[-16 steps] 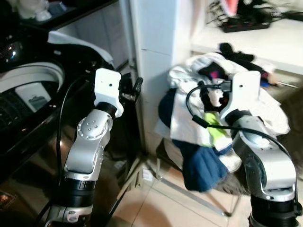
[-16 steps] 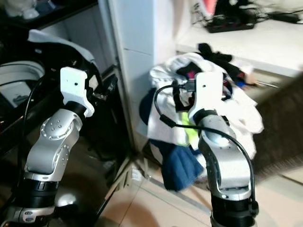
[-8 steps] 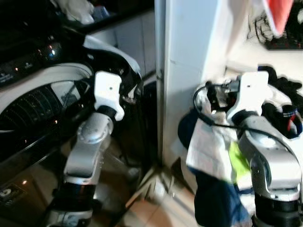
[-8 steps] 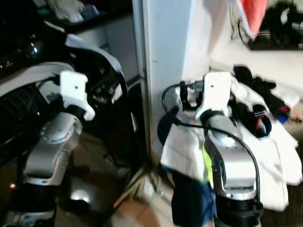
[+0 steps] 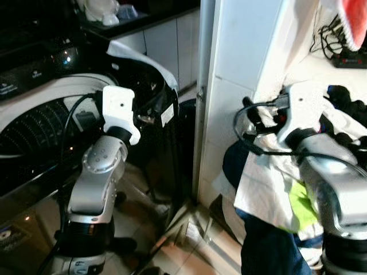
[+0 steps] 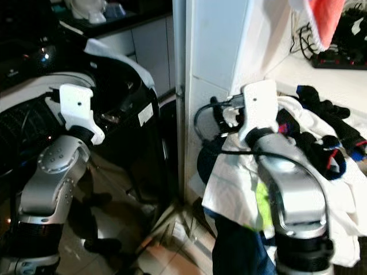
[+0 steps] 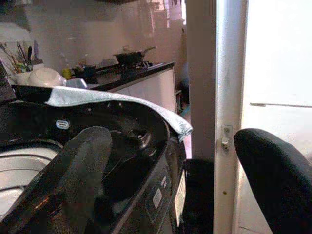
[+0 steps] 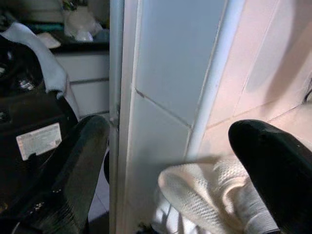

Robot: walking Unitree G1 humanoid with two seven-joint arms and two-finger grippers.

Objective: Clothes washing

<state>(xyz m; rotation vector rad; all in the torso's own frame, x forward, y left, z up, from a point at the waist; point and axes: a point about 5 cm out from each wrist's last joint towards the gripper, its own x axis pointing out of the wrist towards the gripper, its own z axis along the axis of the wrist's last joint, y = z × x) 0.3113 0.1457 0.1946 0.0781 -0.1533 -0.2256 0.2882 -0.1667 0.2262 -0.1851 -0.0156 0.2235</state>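
Nothing here can actually be read; there's a white sticker (image 8: 38, 140) on the dark washing machine (image 5: 143, 109) with print on it, far too small and blurred to make out; another pale label (image 7: 184, 191) on the machine's side, just as unreadable; a faint line of lettering on the control panel (image 5: 34, 71), too dim to tell; no brand, number or sign legible anywhere.

Both silver arms are bent upward at the elbow, wrists raised to chest height. The left tool (image 7: 170, 190) and the right tool (image 8: 165, 180) each hold their black fingers spread wide, empty.
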